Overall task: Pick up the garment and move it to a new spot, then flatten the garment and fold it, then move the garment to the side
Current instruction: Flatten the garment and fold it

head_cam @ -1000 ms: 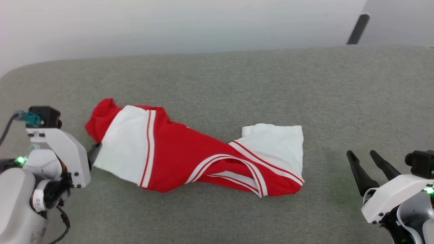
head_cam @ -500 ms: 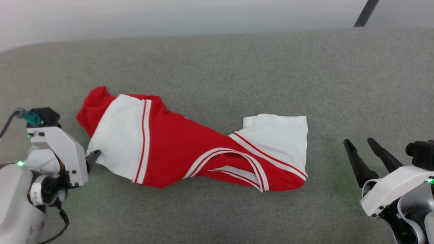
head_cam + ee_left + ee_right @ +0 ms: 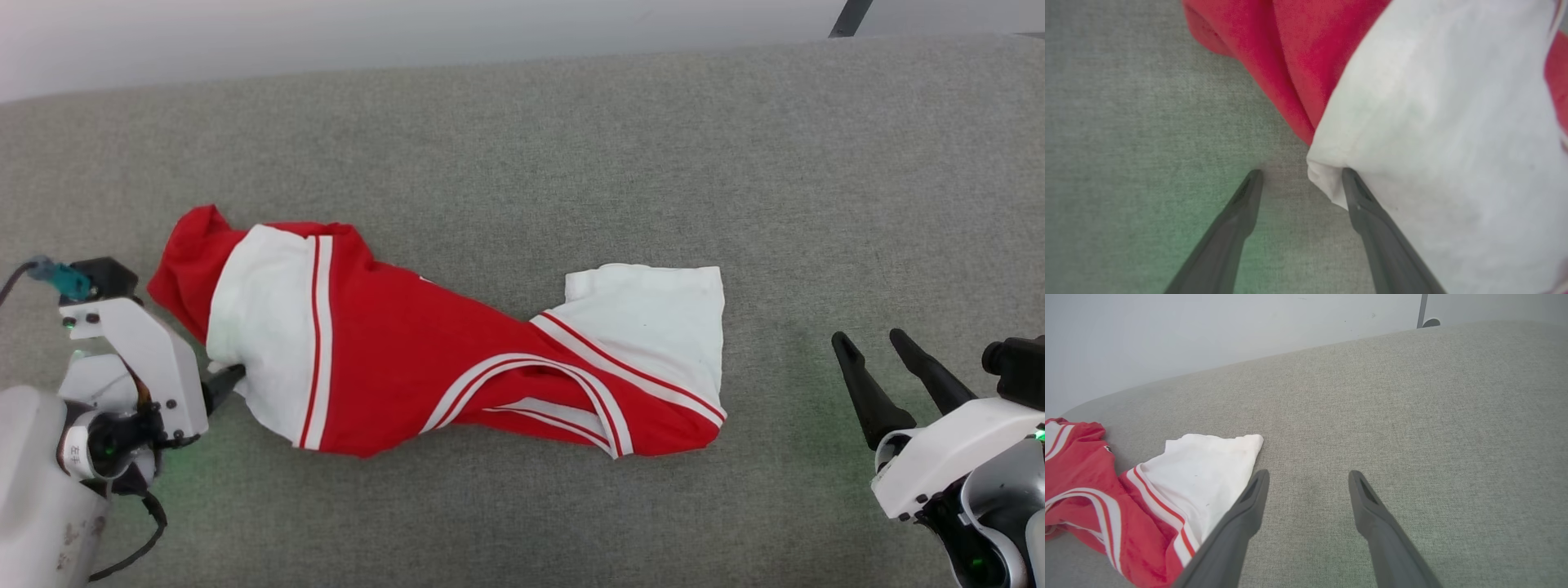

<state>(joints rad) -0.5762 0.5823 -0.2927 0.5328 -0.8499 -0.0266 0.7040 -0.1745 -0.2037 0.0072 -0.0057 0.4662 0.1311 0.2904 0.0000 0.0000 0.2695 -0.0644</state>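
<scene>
Red garment [image 3: 384,359] lies crumpled, nothing folded yet; my left fingers [image 3: 1237,228] gape at its sleeve [image 3: 1433,143], right fingers [image 3: 865,396] gape empty.

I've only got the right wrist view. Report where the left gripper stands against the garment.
Observer: The left gripper is open at the garment's left end, one of its fingers over the white sleeve's edge.
Operator: Tell me what's between the fingers.
Observer: Mostly bare grey fabric surface; only the sleeve's corner pokes in.
Operator: Say what lies beyond that sleeve.
Observer: A bunched red fold sticks out past it.
</scene>
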